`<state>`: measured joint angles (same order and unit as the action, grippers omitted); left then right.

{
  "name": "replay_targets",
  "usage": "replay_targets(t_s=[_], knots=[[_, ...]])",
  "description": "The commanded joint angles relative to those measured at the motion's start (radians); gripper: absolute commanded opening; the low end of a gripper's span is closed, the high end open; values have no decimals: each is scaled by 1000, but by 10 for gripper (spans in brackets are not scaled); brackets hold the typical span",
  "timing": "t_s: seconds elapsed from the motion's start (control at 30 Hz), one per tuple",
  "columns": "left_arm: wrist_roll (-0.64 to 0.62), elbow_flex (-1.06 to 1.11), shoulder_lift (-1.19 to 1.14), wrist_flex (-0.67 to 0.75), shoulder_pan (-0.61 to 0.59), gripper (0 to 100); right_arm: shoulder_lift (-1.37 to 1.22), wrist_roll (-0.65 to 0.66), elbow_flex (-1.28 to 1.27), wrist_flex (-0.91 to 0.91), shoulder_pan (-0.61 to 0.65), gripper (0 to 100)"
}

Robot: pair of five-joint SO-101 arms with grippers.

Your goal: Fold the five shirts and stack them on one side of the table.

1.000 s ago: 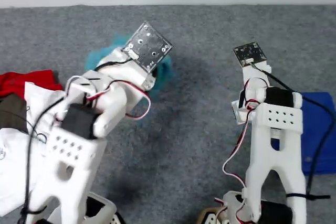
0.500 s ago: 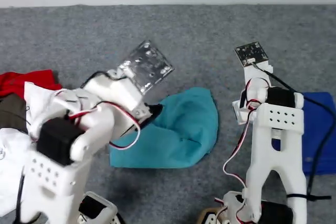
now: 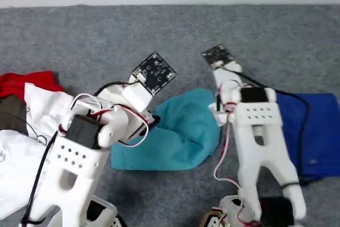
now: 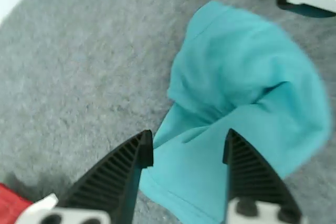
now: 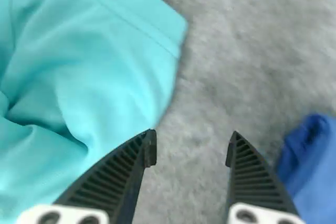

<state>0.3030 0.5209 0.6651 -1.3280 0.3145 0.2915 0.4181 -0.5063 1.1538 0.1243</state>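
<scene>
grey desk (image 3: 79, 30) holds a crumpled teal shirt (image 3: 183, 131), left tool (image 4: 189, 136) and right tool (image 5: 192, 135) both gaping; spreading it flat seems next.

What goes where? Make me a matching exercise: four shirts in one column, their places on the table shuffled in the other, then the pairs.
Shirts
1. teal shirt
2. blue shirt
3. red shirt
4. white shirt

Places
A. left edge, farthest from the arm bases
B. middle, between the left arm and the right arm
C. left side, partly under the left arm
D. right edge, by the right arm

Pairs: 1-B, 2-D, 3-A, 4-C
</scene>
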Motion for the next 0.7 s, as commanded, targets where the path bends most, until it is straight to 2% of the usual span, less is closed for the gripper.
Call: replay_targets(t_s=[0.0,0.23,0.4,0.5,0.57,0.67], knots=[[5,96,12,118,-97,215,-147,-8,158,-15,62,226],[6,157,14,130,-199,215,-671,-6,707,194,222,226],[6,183,18,130,-213,215,-1050,3,1079,343,237,224],[6,186,18,130,-213,215,-1233,92,1278,487,236,214],[6,188,18,130,-213,215,-1333,118,1410,572,236,157],[6,193,15,132,-213,215,-1442,115,1606,647,229,0]])
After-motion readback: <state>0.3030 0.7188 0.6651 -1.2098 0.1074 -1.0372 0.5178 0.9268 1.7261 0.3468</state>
